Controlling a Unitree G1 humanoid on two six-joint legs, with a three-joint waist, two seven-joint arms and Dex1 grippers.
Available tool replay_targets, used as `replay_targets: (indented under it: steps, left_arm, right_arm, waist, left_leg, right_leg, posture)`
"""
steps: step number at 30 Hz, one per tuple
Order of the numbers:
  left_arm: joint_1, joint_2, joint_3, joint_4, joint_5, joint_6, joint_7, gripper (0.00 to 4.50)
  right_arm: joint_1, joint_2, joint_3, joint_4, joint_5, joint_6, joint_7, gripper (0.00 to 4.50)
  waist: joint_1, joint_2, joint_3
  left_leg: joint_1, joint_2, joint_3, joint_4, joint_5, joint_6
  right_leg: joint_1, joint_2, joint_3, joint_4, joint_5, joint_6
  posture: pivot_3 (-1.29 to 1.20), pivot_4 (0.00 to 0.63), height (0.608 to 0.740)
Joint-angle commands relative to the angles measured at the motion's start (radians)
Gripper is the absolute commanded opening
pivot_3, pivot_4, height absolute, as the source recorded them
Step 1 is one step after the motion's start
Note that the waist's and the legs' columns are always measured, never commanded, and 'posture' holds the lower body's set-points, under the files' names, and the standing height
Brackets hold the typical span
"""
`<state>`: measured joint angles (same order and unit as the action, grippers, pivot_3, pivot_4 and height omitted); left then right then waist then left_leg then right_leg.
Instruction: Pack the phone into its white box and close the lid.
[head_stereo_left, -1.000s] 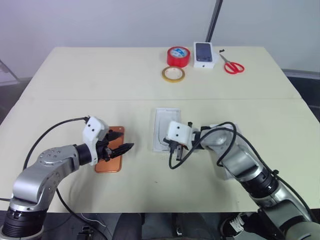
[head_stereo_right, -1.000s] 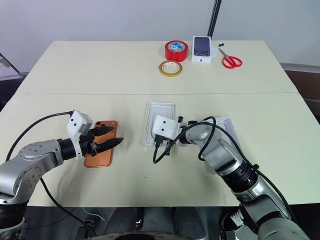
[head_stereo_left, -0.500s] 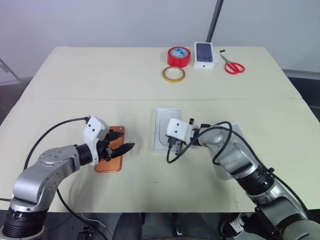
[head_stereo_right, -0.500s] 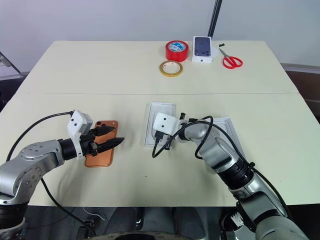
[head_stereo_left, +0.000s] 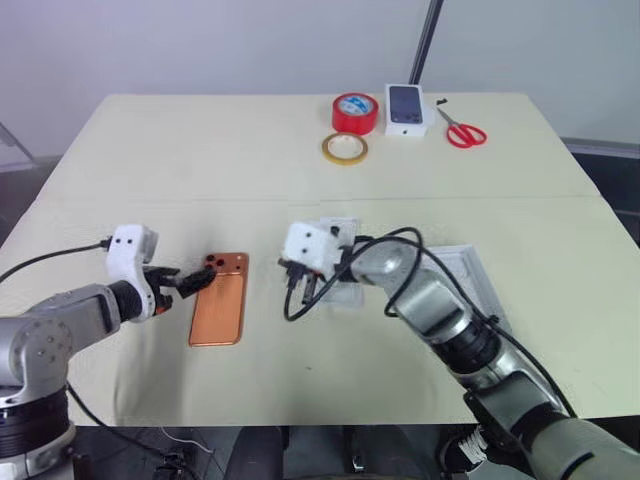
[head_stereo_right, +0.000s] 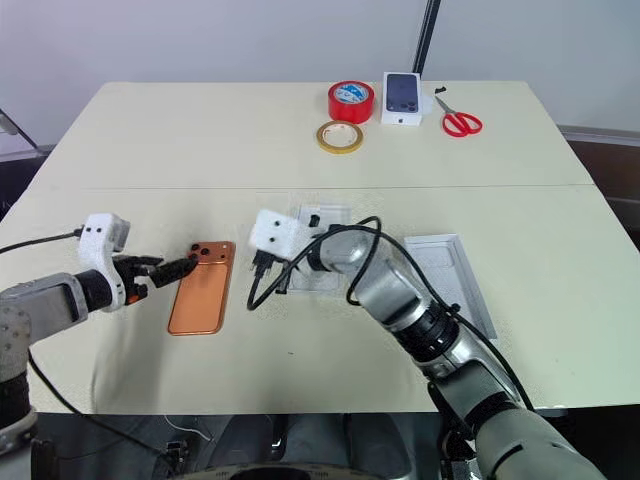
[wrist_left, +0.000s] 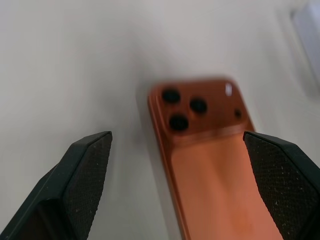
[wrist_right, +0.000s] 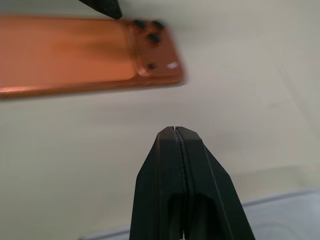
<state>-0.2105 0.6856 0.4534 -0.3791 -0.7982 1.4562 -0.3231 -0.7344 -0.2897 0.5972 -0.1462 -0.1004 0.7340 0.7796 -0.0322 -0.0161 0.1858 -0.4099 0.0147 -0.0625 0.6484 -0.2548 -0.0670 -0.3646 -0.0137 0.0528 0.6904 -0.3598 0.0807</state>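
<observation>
The copper-orange phone (head_stereo_left: 219, 310) lies back up on the table, its three lenses at the far corner. My left gripper (head_stereo_left: 184, 280) hovers open just left of that corner, with the lenses (wrist_left: 181, 107) between its spread fingers and nothing gripped. My right gripper (head_stereo_left: 292, 273) is shut and empty, right of the phone (wrist_right: 85, 52). It hangs over bare table beside a shallow white tray (head_stereo_right: 325, 280). The arm covers most of this tray, so I cannot tell whether it is the white box. The lid (head_stereo_right: 452, 283), pale grey inside, lies open side up further right.
At the table's far edge stand a red tape roll (head_stereo_left: 357, 112), a yellow tape ring (head_stereo_left: 345, 148), a small white carton printed with a dark phone (head_stereo_left: 407, 107) and red scissors (head_stereo_left: 465, 133). Cables loop from both wrists, one across the white tray.
My left gripper has drawn back to the left and turned, baring most of the phone's back. My right arm has swung left across the white tray, uncovering the lid.
</observation>
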Motion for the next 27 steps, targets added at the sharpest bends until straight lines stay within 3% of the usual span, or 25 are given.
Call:
replay_targets:
  steps: [1,8,17,27]
  left_arm:
    - [-0.018,0.001,0.026,-0.010,-0.027,0.133,-0.005,4.40]
    - [0.046,-0.082,-0.027,-0.054,-0.150,0.158,0.015,4.40]
    - [0.023,-0.182,-0.059,-0.032,-0.357,0.158,0.147,4.40]
    - [-0.043,-0.205,-0.043,0.065,-0.551,0.158,0.305,4.40]
  right_arm:
    - [-0.040,0.019,0.070,0.035,-0.031,-0.008,0.027,0.00]
    - [-0.074,0.042,0.164,0.119,-0.093,-0.056,0.056,0.00]
    - [-0.060,0.041,0.161,0.094,-0.123,-0.054,0.088,0.00]
    - [-0.044,0.056,0.149,0.087,-0.138,-0.046,0.089,0.00]
  waist:
    - [-0.003,0.000,0.000]
    - [-0.010,0.002,-0.002]
    - [0.014,0.004,-0.010]
    - [0.023,0.004,-0.015]
  left_leg:
    - [0.000,0.000,0.000,0.000,0.000,0.000]
    - [0.001,0.000,0.000,0.000,0.000,-0.001]
    - [0.002,-0.003,0.000,0.000,0.000,0.000]
    - [0.003,-0.005,-0.003,0.000,0.000,0.000]
  right_leg:
    - [0.000,0.000,0.000,0.000,0.000,0.000]
    - [0.000,-0.001,0.000,0.000,0.000,0.000]
    - [0.003,-0.004,0.000,-0.002,0.000,0.000]
    - [0.006,-0.005,-0.002,-0.003,0.000,0.000]
  posture:
    - [0.00,0.150,0.740]
    - [0.00,0.150,0.740]
    - [0.00,0.150,0.740]
    - [0.00,0.150,0.740]
